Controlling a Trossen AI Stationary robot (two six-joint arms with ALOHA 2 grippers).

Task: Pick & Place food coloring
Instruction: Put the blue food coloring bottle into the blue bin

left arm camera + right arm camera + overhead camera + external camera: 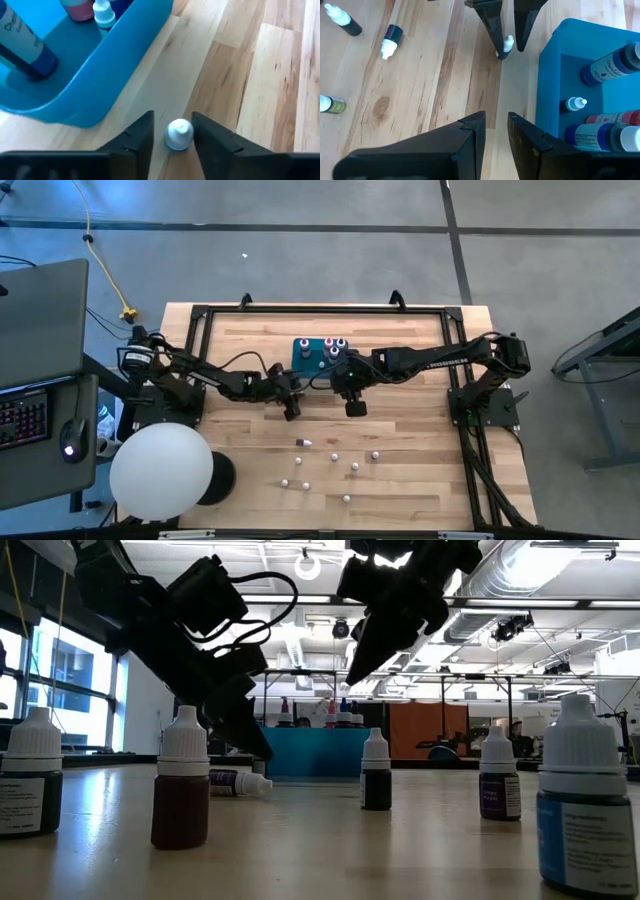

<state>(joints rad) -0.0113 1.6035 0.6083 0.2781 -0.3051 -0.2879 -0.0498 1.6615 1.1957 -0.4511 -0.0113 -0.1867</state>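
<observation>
Item: food coloring bottles, white-capped, dark or coloured bodies. One bottle (179,135) stands on the table just beside the teal box (305,360), between the left gripper's fingers; the right wrist view shows the same bottle (506,45) there, close to the box corner. Several bottles (612,62) already sit in the box. About eight more (354,467) are scattered on the near half of the table, most upright, one lying on its side (238,782).

Handling, as judged: light, rigid plastic, smooth and easily tipped; narrow base. Best taken across the body or at the cap shoulder, jaws square to it, with a gentle squeeze.

Left gripper (172,132): low at the table, pointed down, fingers part open and straddling the bottle's cap with a small gap on the left side only; whether they touch it cannot be told. The arm reaches in from the left edge, stretched toward the box.

Right gripper (496,125): raised above the table just beside the box, fingers narrowly apart, holding nothing. The arm reaches in from the right edge.
</observation>
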